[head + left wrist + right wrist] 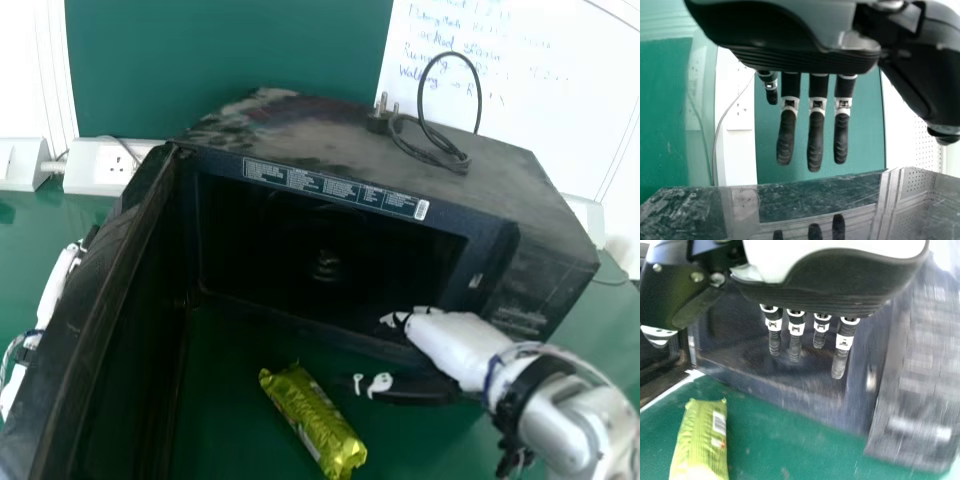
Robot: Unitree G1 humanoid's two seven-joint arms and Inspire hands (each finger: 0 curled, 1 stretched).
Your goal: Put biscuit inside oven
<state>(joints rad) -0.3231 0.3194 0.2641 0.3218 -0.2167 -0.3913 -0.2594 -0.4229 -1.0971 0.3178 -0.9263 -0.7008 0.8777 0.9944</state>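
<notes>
Biscuit packet (314,424) could roll leftward if my right hand (840,285), fingers straighter and more open than on my left hand (775,35), nudges it.

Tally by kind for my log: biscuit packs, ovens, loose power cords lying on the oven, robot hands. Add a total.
Biscuit pack: 1
Oven: 1
Power cord: 1
Robot hands, left hand and right hand: 2
Total: 5

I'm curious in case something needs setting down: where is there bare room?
Bare table shows between the open door and biscuit packet, and on the oven left of the plug. It's crowded right of the packet, by the right hand.
</notes>
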